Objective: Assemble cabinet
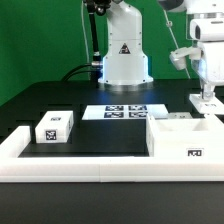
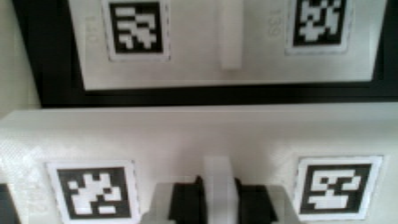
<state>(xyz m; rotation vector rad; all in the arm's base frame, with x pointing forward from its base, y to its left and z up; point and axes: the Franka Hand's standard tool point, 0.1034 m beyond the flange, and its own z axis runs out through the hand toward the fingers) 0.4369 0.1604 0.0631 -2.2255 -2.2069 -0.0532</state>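
I judge this to be a robotics lab test cell, not a home or a shop. Grounds: a white arm base (image 1: 124, 55) with a warning triangle (image 1: 124, 48) stands at the far edge of a black table (image 1: 60, 100). A plain green backdrop (image 1: 40, 40) closes the scene behind it, and a cable (image 1: 80, 70) runs to the base. A marker board (image 1: 125, 111) lies flat on the table. Black-and-white tags (image 2: 93, 190) sit on the cabinet (image 1: 185, 135) and on a small block (image 1: 53, 126). A white rail (image 1: 80, 165) borders the work area. My wrist view is blurred but shows such tags close up.
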